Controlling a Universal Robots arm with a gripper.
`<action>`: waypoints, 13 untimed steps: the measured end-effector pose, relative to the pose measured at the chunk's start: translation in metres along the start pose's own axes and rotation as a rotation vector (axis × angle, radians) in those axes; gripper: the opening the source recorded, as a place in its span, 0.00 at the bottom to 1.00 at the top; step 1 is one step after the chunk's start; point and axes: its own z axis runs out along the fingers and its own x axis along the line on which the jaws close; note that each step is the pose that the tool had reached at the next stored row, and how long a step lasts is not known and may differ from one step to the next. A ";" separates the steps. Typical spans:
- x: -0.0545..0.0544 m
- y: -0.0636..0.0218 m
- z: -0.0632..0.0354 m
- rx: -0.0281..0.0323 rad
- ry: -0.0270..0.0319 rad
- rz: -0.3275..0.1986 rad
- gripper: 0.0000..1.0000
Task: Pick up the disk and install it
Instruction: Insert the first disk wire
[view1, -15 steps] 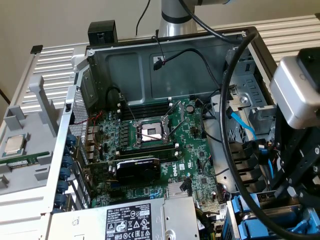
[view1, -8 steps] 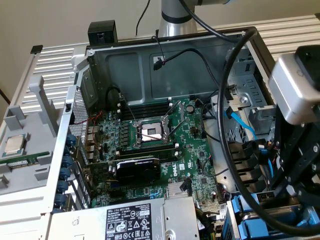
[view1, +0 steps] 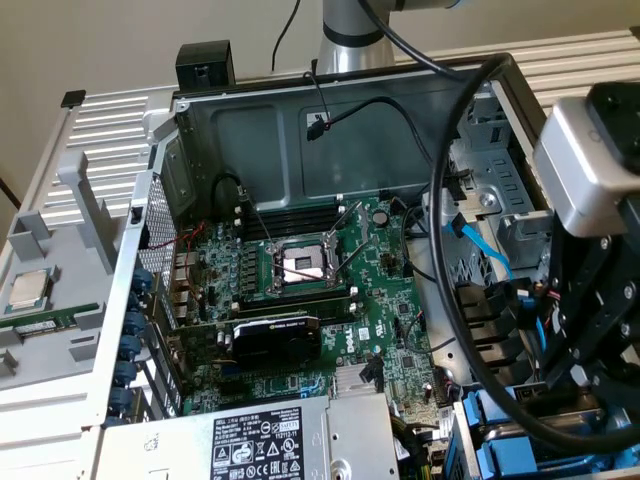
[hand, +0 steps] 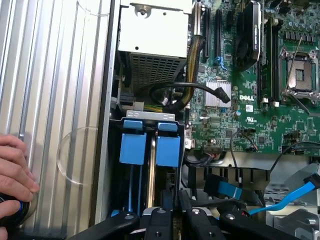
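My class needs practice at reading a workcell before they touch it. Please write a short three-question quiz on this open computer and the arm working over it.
1. True or false: the square silver chip lies outside the computer case.
2. The plastic tabs in the bay just ahead of the end effector are: A red, B blue, C yellow.
3. Fill in: a person's ____ rests at the edge of the ribbed metal surface beside the case.

Key: 1 true; 2 B; 3 hand.
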 end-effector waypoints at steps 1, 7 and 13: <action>-0.001 -0.0001 0.0001 -0.0001 0.0024 0.001 0.17; -0.003 -0.0005 0.0002 -0.0010 0.0294 0.008 0.17; -0.005 -0.0030 0.0003 -0.0008 0.0386 0.016 0.17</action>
